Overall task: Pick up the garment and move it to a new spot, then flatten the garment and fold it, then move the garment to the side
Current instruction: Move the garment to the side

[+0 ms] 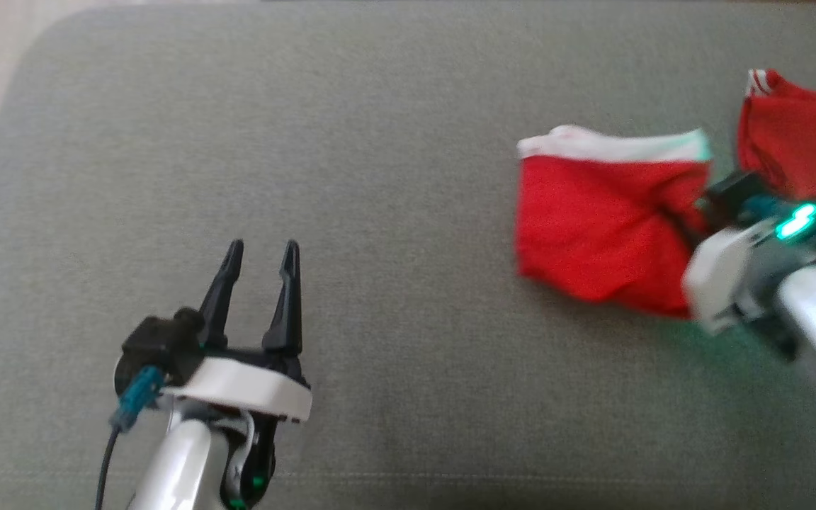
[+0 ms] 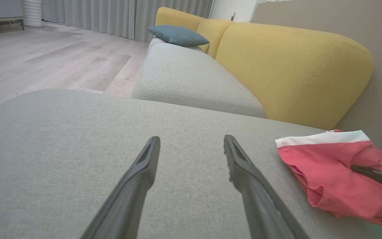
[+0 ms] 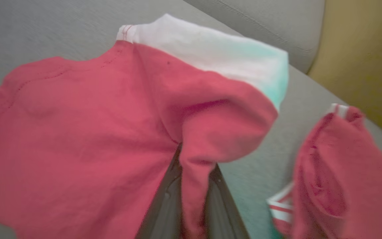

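The garment (image 1: pixel 599 219) is red with a white band along its far edge, crumpled on the grey cushion (image 1: pixel 380 106) at the right. A second red part (image 1: pixel 797 134) with white stripes lies just right of it. My right gripper (image 1: pixel 688 212) is shut on a pinched fold of the garment (image 3: pixel 194 179), its fingers (image 3: pixel 164 205) either side of the cloth. My left gripper (image 1: pixel 259 265) stands open over bare cushion at the lower left, well apart from the garment (image 2: pixel 337 172). Its fingers (image 2: pixel 138 179) hold nothing.
A yellow backrest (image 2: pixel 293 66) rises behind the cushion. A further grey seat (image 2: pixel 191 76) with a blue pillow (image 2: pixel 177 35) stands beyond. Wooden floor (image 2: pixel 45 59) lies past the cushion's left edge.
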